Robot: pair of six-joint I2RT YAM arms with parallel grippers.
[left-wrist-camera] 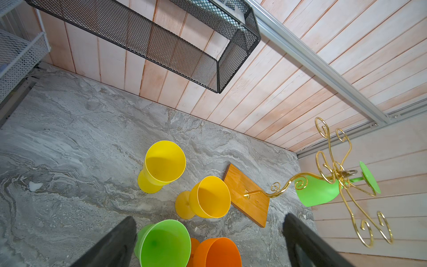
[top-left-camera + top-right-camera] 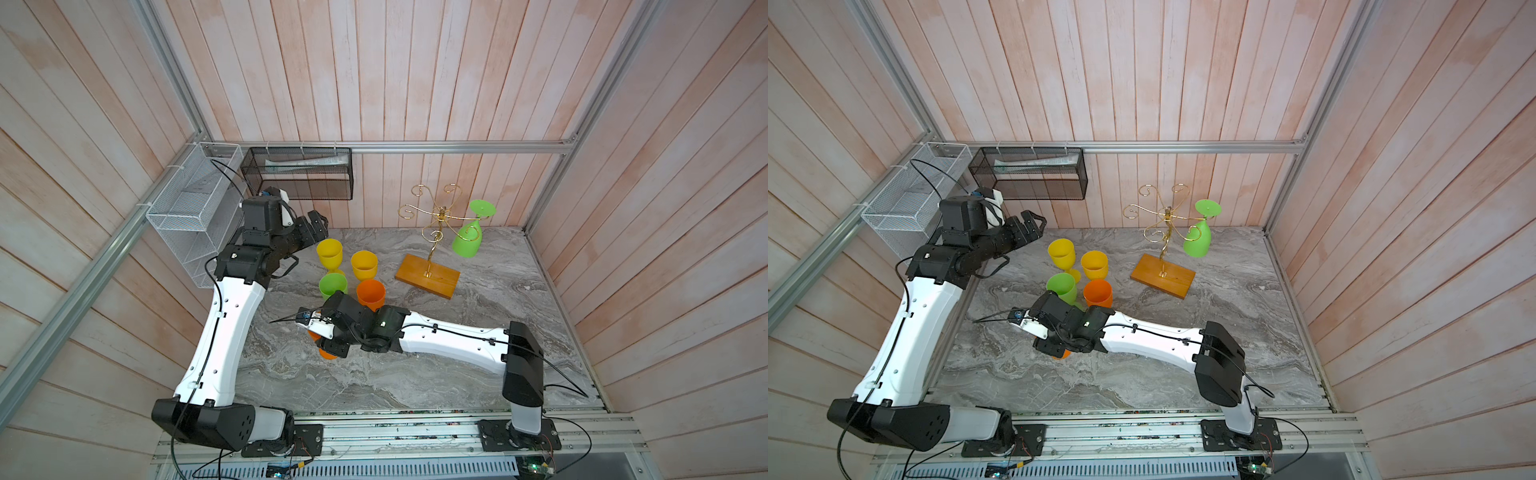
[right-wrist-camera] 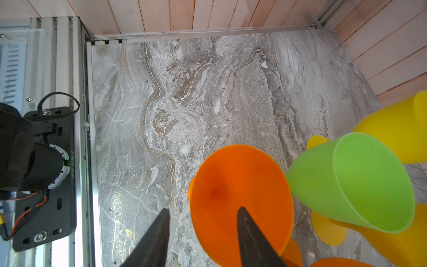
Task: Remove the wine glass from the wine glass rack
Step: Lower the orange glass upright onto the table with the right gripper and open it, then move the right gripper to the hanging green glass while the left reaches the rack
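While the green wine glass (image 2: 468, 240) hangs bowl-down off the right side of the wine glass rack (image 2: 428, 276), my tools sit left of it: left tool (image 1: 209, 216) gaping empty, right tool (image 3: 203, 208) released astride an orange cup (image 3: 231, 185).

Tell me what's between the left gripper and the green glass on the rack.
Two yellow cups, then the wine glass rack, its gold stem and arms, stand between the left gripper and the green wine glass, in both top views.

Left tool (image 1: 209, 219) raised, jaws wide apart; right tool (image 3: 203, 210) low, jaws parted
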